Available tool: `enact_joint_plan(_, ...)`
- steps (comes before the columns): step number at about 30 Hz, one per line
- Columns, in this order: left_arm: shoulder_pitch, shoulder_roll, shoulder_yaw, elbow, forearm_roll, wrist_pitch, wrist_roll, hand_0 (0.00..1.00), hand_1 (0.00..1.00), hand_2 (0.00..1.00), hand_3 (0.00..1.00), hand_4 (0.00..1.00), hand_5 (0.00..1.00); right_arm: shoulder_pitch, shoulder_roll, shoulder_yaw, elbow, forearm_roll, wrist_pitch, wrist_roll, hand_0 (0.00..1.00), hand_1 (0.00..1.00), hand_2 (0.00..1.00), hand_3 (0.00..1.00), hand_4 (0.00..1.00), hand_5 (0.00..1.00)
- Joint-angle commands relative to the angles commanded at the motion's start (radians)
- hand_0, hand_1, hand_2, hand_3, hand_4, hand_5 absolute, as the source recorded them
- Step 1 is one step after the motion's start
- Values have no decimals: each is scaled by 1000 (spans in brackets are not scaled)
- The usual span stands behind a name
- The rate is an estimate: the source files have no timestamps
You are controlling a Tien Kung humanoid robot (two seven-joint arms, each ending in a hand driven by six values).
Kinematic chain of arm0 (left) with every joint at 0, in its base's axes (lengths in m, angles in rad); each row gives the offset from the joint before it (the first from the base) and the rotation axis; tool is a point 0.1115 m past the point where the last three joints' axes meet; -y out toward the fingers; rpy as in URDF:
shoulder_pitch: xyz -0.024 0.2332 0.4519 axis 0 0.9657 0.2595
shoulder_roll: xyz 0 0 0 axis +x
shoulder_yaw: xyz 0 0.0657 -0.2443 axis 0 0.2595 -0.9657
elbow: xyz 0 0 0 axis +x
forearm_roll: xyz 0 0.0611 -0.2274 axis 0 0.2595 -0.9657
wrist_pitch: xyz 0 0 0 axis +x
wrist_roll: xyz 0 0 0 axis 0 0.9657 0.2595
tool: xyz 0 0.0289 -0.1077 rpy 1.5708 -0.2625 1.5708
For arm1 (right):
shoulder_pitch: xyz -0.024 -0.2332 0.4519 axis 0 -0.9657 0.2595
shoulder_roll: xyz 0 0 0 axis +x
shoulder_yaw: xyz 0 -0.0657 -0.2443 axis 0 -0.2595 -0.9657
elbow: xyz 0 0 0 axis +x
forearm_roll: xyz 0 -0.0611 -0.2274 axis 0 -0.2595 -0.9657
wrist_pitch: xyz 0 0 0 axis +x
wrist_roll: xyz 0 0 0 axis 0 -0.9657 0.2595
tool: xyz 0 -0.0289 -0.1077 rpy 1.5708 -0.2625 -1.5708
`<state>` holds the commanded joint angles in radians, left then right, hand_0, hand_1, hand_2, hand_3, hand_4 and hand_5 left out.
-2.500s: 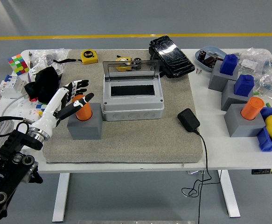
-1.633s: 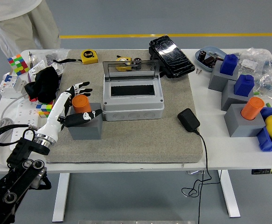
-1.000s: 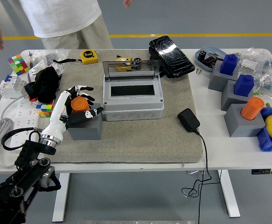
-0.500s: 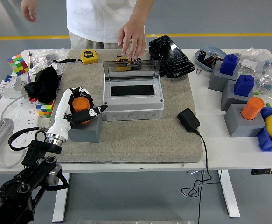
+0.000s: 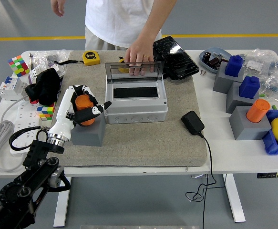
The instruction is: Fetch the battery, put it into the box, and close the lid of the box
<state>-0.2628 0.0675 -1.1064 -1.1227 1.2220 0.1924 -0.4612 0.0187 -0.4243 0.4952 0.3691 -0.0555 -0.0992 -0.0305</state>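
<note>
The orange battery (image 5: 84, 102) stands upright in a grey block (image 5: 87, 132) on the left of the felt mat. My left hand (image 5: 88, 99) is curled around it, fingers (image 5: 79, 89) behind and thumb (image 5: 99, 108) across its front. The grey box (image 5: 135, 99) sits mid-mat, its clear lid (image 5: 134, 70) standing open at the back. A person at the far side rests a hand (image 5: 139, 58) on the lid's top edge. My right arm is out of view.
A black adapter (image 5: 192, 122) with a cable lies right of the box, and a black pouch (image 5: 175, 57) behind it. Grey blocks with blue (image 5: 249, 86) and orange (image 5: 258, 110) cylinders stand at right. Black cloth (image 5: 46, 86), a colour cube (image 5: 18, 65) and a tape measure (image 5: 91, 57) lie at left.
My left hand has closed in around the orange battery, its arm swinging more upright. The person walked in from the left and laid a hand on the box lid.
</note>
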Motion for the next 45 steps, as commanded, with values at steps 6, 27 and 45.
enact_joint_plan(6, -77, 38, 61, -66, 104, -1, 94, 79, 75, 125, 199, 783, 2, 4, -2, -3, 0, 1, -1, 0, 546, 602, 587, 543, 921, 462)
enact_joint_plan(27, -400, -25, 326, 35, 577, 24, 401, 88, 84, 134, 201, 921, 2, 4, -3, -16, 2, 9, -2, -1, 546, 601, 587, 544, 922, 463)
enact_joint_plan(45, -613, -67, 560, 249, 639, 30, 436, 107, 101, 146, 219, 986, 17, 3, 3, -27, 1, 14, -3, 0, 546, 601, 587, 544, 922, 463)
